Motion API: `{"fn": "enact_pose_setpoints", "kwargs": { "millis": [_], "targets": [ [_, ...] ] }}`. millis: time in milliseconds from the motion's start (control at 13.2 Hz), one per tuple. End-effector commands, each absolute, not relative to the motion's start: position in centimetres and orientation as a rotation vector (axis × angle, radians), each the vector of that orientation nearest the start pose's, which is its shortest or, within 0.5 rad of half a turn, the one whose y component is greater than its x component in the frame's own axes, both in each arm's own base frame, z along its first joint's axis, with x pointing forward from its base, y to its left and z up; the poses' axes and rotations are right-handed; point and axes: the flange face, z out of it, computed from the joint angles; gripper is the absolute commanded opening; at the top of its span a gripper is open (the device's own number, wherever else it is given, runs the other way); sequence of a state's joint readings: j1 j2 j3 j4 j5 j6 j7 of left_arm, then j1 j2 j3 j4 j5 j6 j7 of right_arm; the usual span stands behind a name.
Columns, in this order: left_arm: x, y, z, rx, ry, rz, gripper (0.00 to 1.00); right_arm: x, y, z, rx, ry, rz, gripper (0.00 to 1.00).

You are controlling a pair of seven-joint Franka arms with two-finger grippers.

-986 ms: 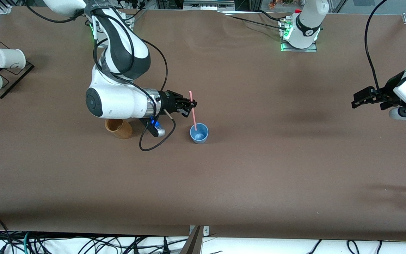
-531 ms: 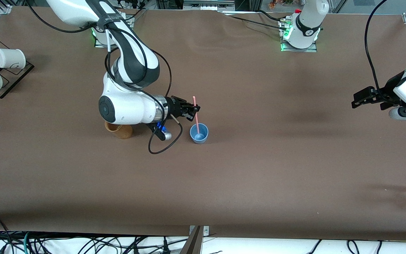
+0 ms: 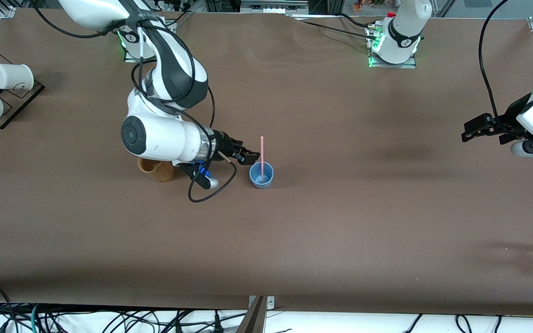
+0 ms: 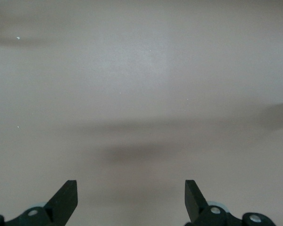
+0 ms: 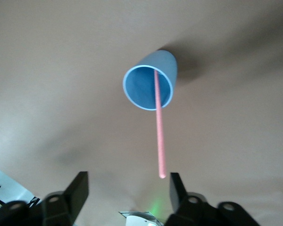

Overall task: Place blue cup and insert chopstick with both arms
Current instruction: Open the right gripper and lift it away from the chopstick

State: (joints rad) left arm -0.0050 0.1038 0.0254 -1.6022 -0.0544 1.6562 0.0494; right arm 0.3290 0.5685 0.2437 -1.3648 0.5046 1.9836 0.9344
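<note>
1. Our right gripper [image 3: 247, 158] hovers well above the cup [image 3: 261, 175], toward the right arm's end of the table. Its jaws stand apart and hold nothing; the right wrist view shows both fingers [image 5: 78, 188] clear of the chopstick [image 5: 159, 127].
2. We read that gap as a release: the chopstick's lower end is inside the cup, its upper part leaning on the rim, so the cup alone props it.
3. The cup stands upright on the table [image 3: 340, 222], near the middle, which keeps the stick from tipping out.
4. A brown cup [image 3: 155, 170] lies partly under the right arm, not part of the job.
5. Our left gripper [image 3: 484, 127] waits, jaws wide and empty, over bare table at the left arm's end.
6. We judge the insertion done.
</note>
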Motion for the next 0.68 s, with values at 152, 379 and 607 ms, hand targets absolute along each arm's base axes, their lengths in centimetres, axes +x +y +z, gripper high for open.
{"fn": "enact_pose_setpoints", "kwargs": {
  "millis": [152,379,607],
  "targets": [
    [59.3,0.5,56.1,-3.205,0.029,0.068,1.00,60.4,35.1,48.8,-2.771,0.591,0.201,1.00],
    [59.3,0.4,56.1,-3.205,0.031,0.068,1.00,60.2,31.5,51.0,-2.980,0.262,0.086,1.00],
    [59.3,0.4,56.1,-3.205,0.031,0.068,1.00,59.9,26.1,54.7,-3.073,-0.160,0.027,1.00]
  ]
}}
